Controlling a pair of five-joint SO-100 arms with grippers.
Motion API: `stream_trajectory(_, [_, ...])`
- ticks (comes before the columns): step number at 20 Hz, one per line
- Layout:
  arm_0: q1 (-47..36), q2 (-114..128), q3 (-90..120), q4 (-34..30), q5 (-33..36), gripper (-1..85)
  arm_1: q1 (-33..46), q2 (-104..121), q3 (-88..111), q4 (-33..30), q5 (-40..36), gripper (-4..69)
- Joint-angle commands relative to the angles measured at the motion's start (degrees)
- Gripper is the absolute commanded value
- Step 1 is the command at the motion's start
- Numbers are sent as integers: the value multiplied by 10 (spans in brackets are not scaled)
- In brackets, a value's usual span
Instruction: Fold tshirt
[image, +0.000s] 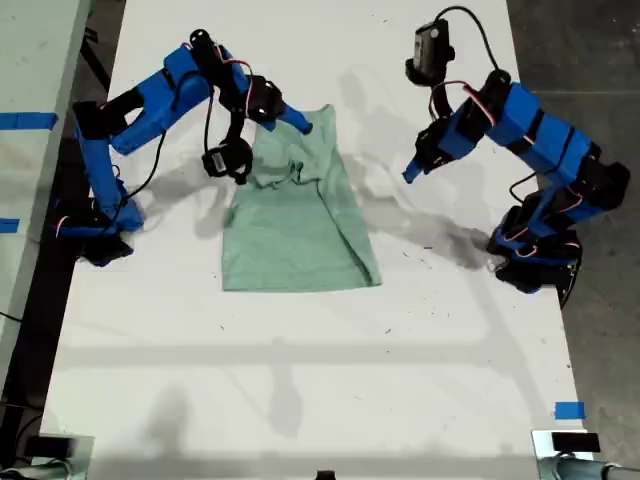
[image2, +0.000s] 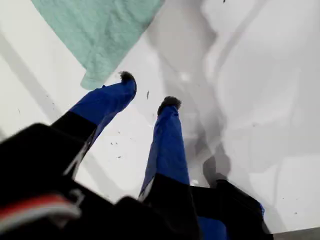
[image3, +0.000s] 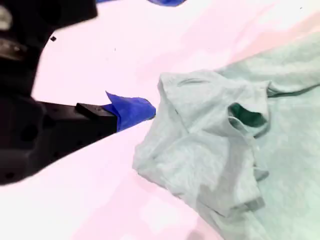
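The white table (image: 300, 380) fills most of the exterior view and carries everything else. The tshirt (image: 295, 215) lies on it, a little toward the exterior view's left of centre. Its lower part is spread flat, its upper part is bunched into folds, and one long crease runs down the side toward the exterior view's right. In the second wrist view the bunched cloth (image3: 210, 140) stands up in ridges, with a darker opening showing among the folds. Two blue arms stand on the table, one at each side of the exterior view. Our second gripper (image: 300, 125) belongs to the arm at the exterior view's left and sits at the upper edge of the tshirt. Only one blue tip (image3: 132, 110) shows, just beside the bunched cloth, but the pincer is wide open. Our first gripper (image: 410, 172) belongs to the arm at the exterior view's right and hangs above bare table, apart from the tshirt. Its pincer (image2: 149, 90) is partly open and holds nothing, with a corner of the tshirt (image2: 95, 25) near one tip.
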Motion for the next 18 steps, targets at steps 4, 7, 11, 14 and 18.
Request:
stream_trajectory(4, [203,157,40,60,-162,298,-110,27,-10,-19,73,130])
stream_trajectory(7, [285,178,100,51,-248,300,-157,13,-14,-25,123,130])
stream_trajectory(11, [327,345,354,-78,-355,305,-200,-30,-40,-30,165,106])
stream_trajectory(14, [330,468,485,-95,-396,300,-214,-82,-83,-9,182,129])
stream_trajectory(18, [340,506,545,-94,-435,297,-234,-140,-127,3,220,262])
